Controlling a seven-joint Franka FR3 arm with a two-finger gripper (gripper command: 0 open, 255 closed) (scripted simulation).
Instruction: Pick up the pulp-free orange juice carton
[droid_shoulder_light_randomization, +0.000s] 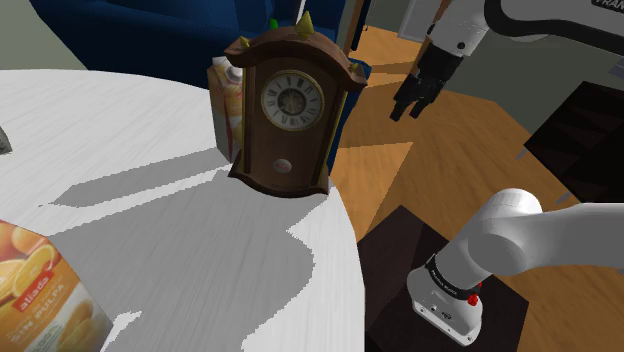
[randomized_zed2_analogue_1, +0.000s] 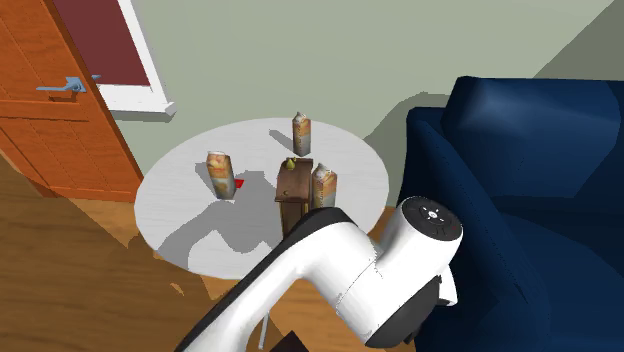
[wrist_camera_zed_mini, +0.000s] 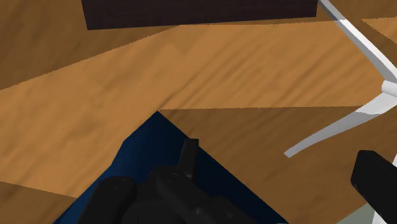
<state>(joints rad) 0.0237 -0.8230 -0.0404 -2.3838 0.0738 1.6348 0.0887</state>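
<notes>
- Currently the all-black two-finger gripper (droid_shoulder_light_randomization: 408, 110) is hanging over the brown wooden floor (droid_shoulder_light_randomization: 440, 170), off the edge of the round white bench (droid_shoulder_light_randomization: 200, 230), its fingers standing apart and clasping nothing.
- The orange-printed juice carton (droid_shoulder_light_randomization: 40, 295) is standing on the bench at the shoulder view's lower left, well apart from the gripper.
- A brown wooden mantel clock (droid_shoulder_light_randomization: 290, 115) is standing between them, hiding part of a second orange-and-white carton (droid_shoulder_light_randomization: 225, 100) just behind it.

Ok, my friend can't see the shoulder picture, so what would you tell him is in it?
A brown clock stands near the edge of a round white table, with a carton behind it. Another orange carton pokes in at the lower left corner, and the robot's black hand hangs over the wooden floor, off the table.
</notes>
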